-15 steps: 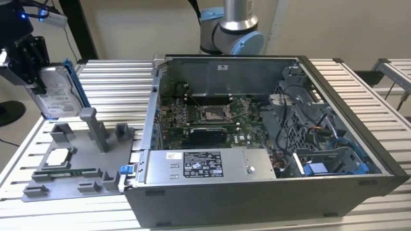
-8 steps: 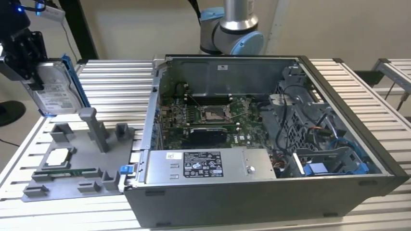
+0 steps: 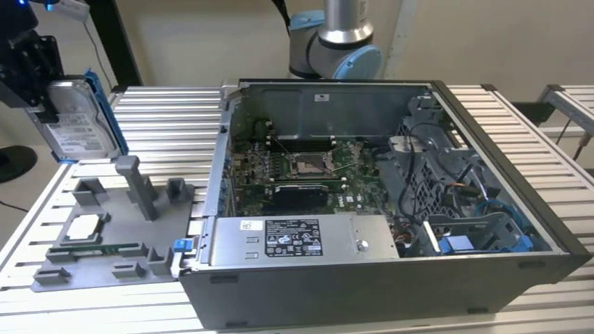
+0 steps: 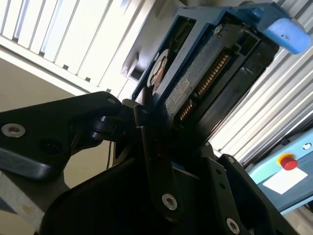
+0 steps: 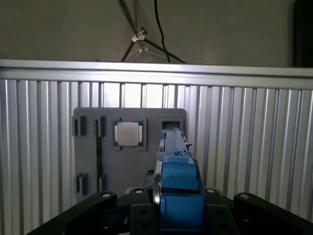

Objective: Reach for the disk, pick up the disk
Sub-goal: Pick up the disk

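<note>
The black robot gripper (image 3: 37,83) is closed on the disk (image 3: 82,122), a flat silver-grey metal hard drive with a white printed label and a blue plastic frame. It holds the drive on edge in the air, near the back edge of the slatted aluminium worktop (image 3: 172,111) on the exterior view's left. The drive hangs clear of the grey plastic fixture tray (image 3: 102,268), which lies at the worktop's front corner on that same side, so the pick-up looks essentially done. In the second wrist view the fingers (image 4: 146,147) are clamped at one end of the disk (image 4: 205,73), with its row of gold connector contacts facing the camera. In the first wrist view the disk (image 5: 178,178) is seen edge-on, rising between the two sides of the gripper (image 5: 178,215). Below it lie the tray and the small square silver chip (image 5: 128,133) seated in its pocket. Since only one end is gripped, the free end probably has some leverage. A good hold here likely means firm, even pressure on solid casing rather than on the contacts. The drive is best carried upright and moved smoothly, well above the tray's grey upright posts (image 3: 139,184) and away from the open grey computer case (image 3: 390,209) beside them.
</note>
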`<state>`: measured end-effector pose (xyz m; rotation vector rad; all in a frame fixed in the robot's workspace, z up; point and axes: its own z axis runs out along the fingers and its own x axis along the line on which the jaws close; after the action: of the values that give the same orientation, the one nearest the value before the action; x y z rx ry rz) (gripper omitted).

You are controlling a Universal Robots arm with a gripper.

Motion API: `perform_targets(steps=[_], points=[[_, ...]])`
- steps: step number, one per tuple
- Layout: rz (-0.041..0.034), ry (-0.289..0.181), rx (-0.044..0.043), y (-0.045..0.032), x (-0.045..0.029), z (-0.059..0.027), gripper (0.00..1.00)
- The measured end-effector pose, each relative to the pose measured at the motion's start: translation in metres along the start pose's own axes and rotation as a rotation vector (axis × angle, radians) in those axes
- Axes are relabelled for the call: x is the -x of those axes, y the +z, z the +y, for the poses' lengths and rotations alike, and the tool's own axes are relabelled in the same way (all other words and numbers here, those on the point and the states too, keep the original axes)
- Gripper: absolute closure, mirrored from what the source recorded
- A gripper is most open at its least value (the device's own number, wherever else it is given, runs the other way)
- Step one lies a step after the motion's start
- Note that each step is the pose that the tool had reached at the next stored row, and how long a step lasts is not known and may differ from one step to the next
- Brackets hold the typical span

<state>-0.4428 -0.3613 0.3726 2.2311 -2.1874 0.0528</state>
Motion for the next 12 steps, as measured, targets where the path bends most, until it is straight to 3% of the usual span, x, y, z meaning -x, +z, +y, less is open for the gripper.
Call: perform_targets(steps=[12], points=[[-0.0001,0.000,0.0000,-0.0224,-0.0008,-0.0002,1.00]])
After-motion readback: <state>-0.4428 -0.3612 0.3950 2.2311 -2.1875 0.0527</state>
